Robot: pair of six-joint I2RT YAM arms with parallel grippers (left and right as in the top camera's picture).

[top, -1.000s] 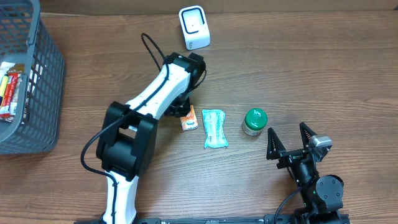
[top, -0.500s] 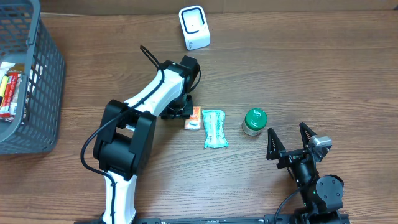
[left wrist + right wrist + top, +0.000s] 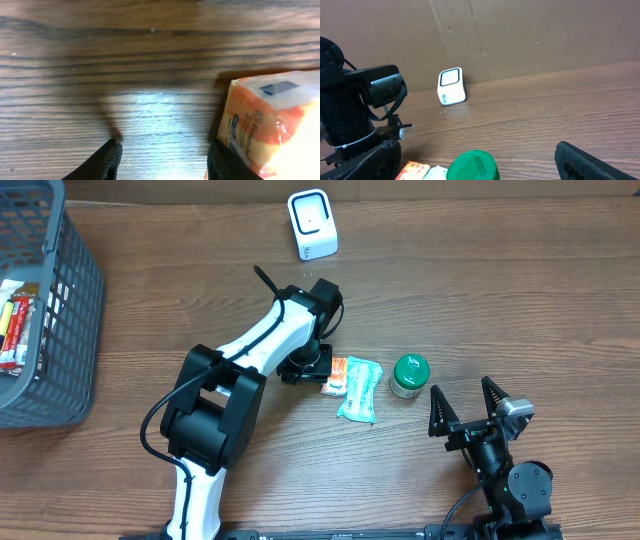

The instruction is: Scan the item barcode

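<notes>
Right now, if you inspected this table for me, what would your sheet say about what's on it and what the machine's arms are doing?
Surface: wooden table, no spills seen.
Job's things: white scanner at the far edge; orange packet lying flat, right against a teal packet.
Clutter: green-lidded jar standing apart; grey basket at the left edge with packets inside.
Grippers: left gripper open beside the orange packet, only wood between its fingers; right gripper open, holding nothing.
Cables: black cable loops off the left arm.
Surroundings: brown cardboard wall behind the table.
</notes>
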